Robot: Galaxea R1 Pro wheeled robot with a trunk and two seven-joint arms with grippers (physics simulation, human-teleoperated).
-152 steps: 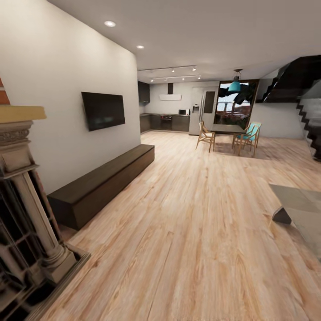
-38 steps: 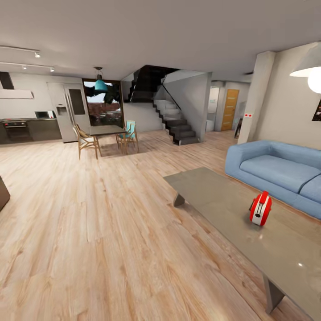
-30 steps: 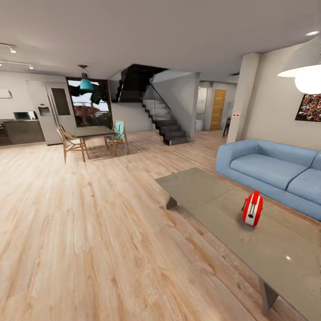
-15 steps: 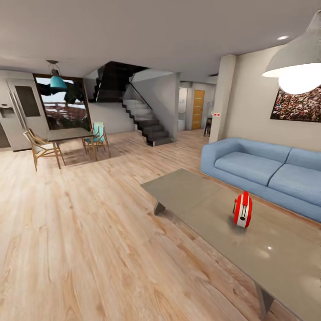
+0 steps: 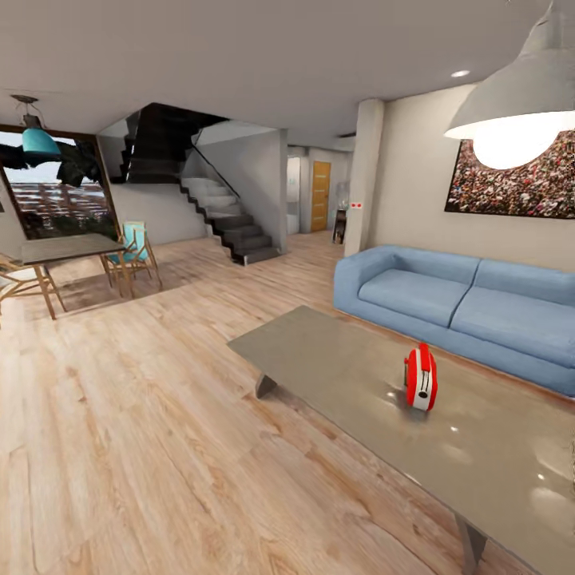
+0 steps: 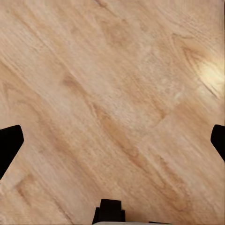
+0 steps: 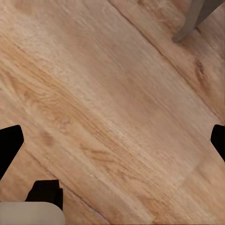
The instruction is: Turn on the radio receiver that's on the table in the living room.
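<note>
The radio receiver [image 5: 420,378], a small glossy red box with a white face, stands upright on the low grey-beige table [image 5: 335,351] in the living room, at the right of the head view. My left gripper [image 6: 112,143] hangs open over bare wood floor, its dark fingertips [image 6: 8,145] far apart. My right gripper [image 7: 112,143] is open too, above the floor, with a grey table leg [image 7: 194,16] at the edge of its wrist view. Nothing is between either pair of fingers.
A blue sofa [image 5: 463,307] runs behind the table under a crowd picture [image 5: 511,188] and a grey dome lamp [image 5: 519,104]. A staircase [image 5: 231,220] rises at the back. A dining table [image 5: 60,249] with chairs stands far left. Wood floor [image 5: 160,415] lies before the table.
The whole head view has swung to the right, so the camera moved. The table and radio receiver now sit further left in the picture, and more of the sofa shows.
</note>
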